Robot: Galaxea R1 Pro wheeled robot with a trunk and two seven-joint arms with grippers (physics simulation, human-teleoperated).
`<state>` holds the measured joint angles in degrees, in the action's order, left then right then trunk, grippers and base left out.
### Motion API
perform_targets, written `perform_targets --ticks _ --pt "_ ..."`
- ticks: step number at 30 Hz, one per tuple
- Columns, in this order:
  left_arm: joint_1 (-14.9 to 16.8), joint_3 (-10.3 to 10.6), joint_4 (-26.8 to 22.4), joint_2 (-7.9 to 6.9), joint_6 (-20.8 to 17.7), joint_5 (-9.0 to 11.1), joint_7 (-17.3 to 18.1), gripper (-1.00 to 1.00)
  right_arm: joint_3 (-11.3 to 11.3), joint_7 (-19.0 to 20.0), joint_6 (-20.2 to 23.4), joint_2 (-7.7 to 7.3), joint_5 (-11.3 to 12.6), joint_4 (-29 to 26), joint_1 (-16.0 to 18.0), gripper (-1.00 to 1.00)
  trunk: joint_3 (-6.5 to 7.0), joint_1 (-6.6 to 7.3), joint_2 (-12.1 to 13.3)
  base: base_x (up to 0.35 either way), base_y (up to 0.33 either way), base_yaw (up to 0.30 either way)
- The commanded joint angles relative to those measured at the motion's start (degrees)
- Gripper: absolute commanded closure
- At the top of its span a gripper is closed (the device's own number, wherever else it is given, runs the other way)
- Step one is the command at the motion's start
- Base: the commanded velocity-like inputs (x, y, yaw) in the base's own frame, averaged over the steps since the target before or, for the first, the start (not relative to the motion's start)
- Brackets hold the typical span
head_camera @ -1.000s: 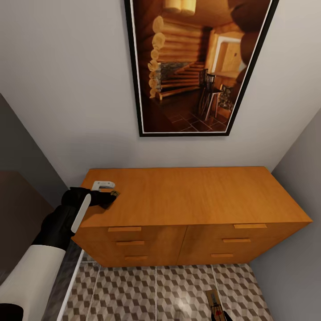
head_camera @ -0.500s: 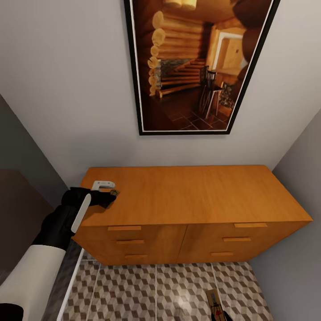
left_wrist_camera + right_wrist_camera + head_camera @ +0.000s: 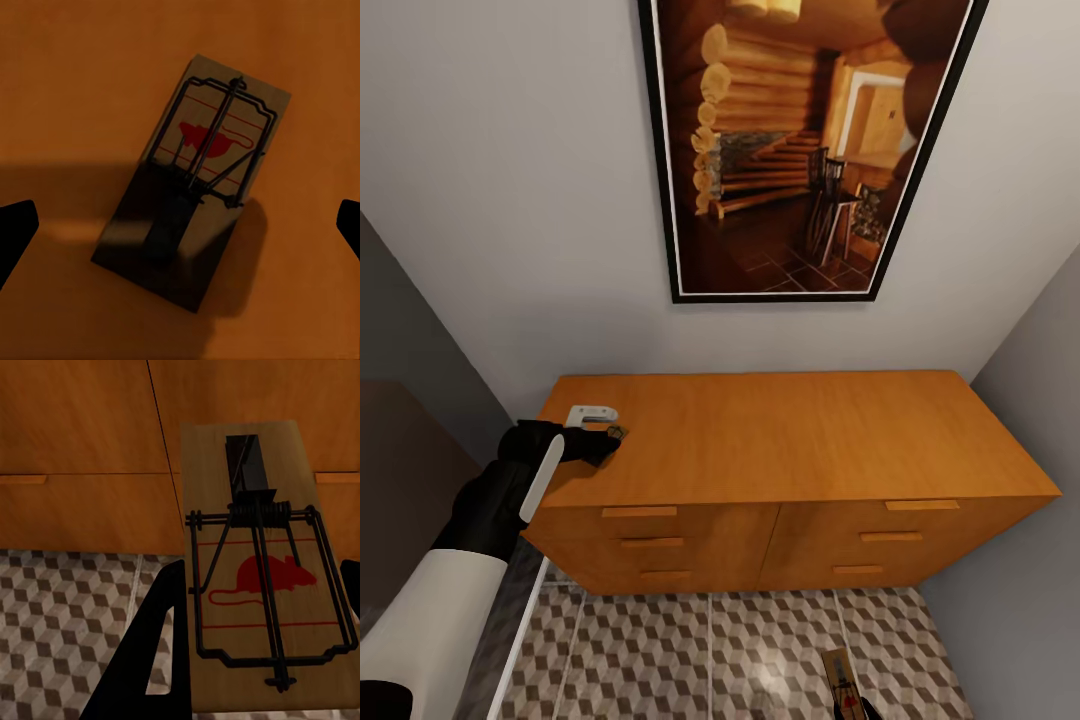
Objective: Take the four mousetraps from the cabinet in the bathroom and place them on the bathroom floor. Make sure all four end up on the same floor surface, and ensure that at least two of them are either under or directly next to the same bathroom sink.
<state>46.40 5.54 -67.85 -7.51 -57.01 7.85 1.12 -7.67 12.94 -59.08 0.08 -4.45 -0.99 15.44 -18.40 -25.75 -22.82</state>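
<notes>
On the left end of the orange-brown cabinet [image 3: 790, 440] top, a tan mousetrap [image 3: 199, 187] with dark wire and a red mouse print lies flat. My left gripper [image 3: 606, 438] hovers over it, open, one dark fingertip at each side [image 3: 15, 232], neither touching the board. My right gripper [image 3: 259, 615] is shut on a second mousetrap [image 3: 255, 585], held low in front of the cabinet drawers [image 3: 75, 427] and above the cube-patterned bathroom floor [image 3: 660, 650]. That trap [image 3: 838, 675] shows at the bottom edge of the head view. The bathroom sink is out of view.
A large framed picture [image 3: 800, 150] hangs on the pale wall above the cabinet. A grey wall [image 3: 1020, 560] closes in on the right, and a dark surface [image 3: 400, 480] stands left of my left arm. Tiled floor lies open before the drawers.
</notes>
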Motion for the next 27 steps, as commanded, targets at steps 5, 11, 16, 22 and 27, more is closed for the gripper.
perform_targets --ticks 5,11,16,22,27 --pt "0.05 0.09 -0.07 -0.05 -0.24 0.15 0.01 -1.0 -0.5 0.16 -0.15 0.01 -0.39 0.02 0.03 1.0 -0.1 -0.03 -0.1 0.046 0.0 0.0" --pt "0.04 0.09 -0.09 -0.07 -0.28 0.15 0.02 -1.0 -0.5 0.16 -0.16 0.01 -0.39 0.02 0.03 1.0 -0.1 -0.03 -0.1 0.054 0.0 0.0" --pt "0.04 0.09 -0.09 -0.06 -0.28 0.15 0.02 -1.0 -0.5 0.16 -0.16 0.01 -0.39 0.02 0.03 1.0 -0.1 -0.03 -0.1 0.008 0.0 0.0" --pt "0.06 0.09 0.0 -0.05 -0.25 0.15 0.02 -1.0 -0.5 0.16 -0.16 0.01 -0.39 0.02 0.03 1.0 -0.1 -0.03 -0.1 0.001 0.0 0.0" --pt "0.05 0.09 0.36 -0.05 -0.22 0.15 0.02 -1.0 -0.5 0.16 -0.16 0.01 -0.39 0.02 0.03 1.0 -0.1 -0.03 -0.1 0.0 0.0 0.0"
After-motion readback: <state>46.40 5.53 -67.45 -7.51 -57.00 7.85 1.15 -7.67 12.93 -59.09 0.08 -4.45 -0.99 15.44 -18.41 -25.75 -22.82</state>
